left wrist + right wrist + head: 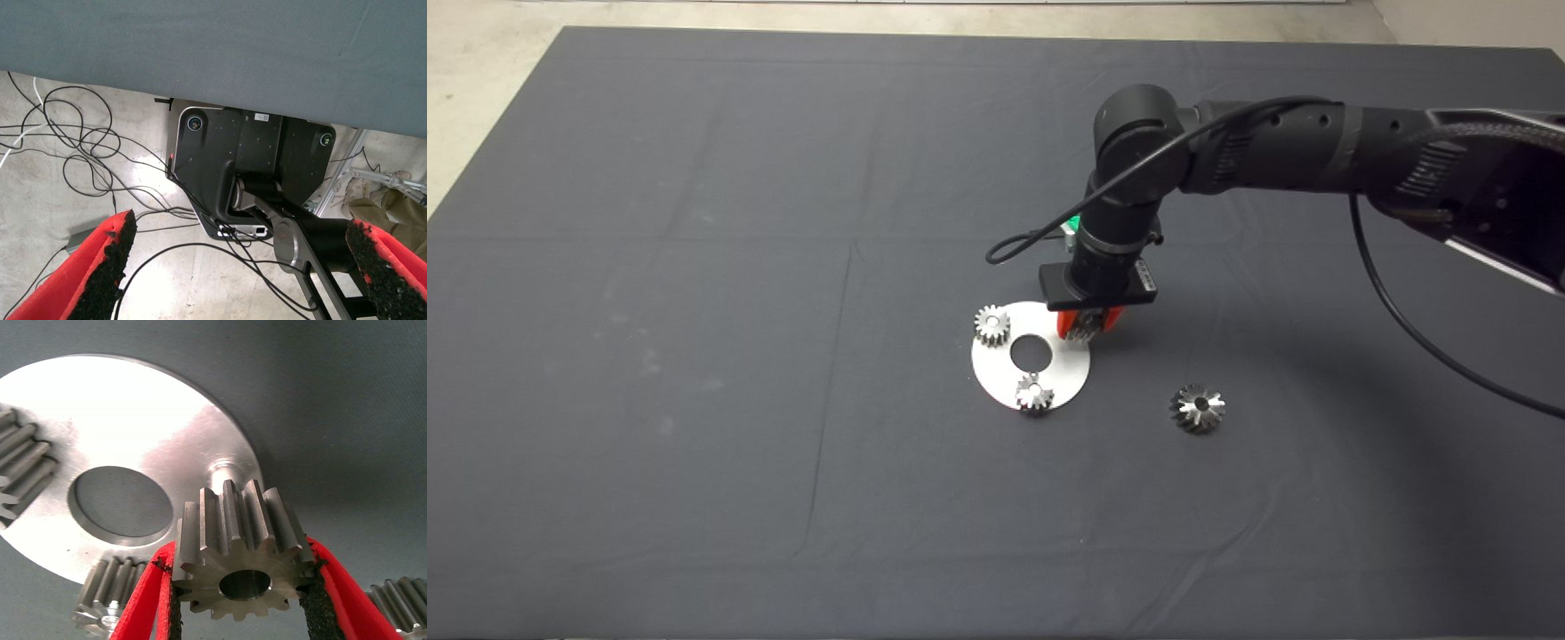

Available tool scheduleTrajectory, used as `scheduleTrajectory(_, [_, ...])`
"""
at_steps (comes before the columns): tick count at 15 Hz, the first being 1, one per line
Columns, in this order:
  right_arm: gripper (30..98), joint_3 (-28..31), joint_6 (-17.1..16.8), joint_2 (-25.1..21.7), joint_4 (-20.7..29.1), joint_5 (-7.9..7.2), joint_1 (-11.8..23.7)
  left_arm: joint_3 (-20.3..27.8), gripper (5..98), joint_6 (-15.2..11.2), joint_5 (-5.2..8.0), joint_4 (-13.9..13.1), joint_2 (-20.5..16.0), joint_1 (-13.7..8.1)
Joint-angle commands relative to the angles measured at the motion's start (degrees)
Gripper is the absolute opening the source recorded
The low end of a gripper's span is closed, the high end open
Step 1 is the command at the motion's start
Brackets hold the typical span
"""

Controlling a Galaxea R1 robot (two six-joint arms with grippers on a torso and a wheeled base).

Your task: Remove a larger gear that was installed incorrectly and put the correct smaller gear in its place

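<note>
Steel, rigid and dense: the smaller gear [243, 557] is clamped across its toothed flanks by the right gripper [243, 590] just above the round plate's [996, 378] peg; the larger gear [1197, 409] lies apart on the mat. Left gripper [233, 267], spread, hangs off-table
</note>
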Motion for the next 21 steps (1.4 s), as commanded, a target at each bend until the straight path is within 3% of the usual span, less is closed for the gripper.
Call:
scheduleTrajectory(1, [36.3,-0.64,0.03,1.21,-1.53,-4.92,1.04,0.85,79.4,-0.10,-0.08,-0.41,-0.01,0.03])
scheduleTrajectory(21, [35.9,-2.49,-0.85,1.02,-2.25,-5.10,1.13,0.85,79.4,-0.19,-0.08,-0.41,0.87,0.03])
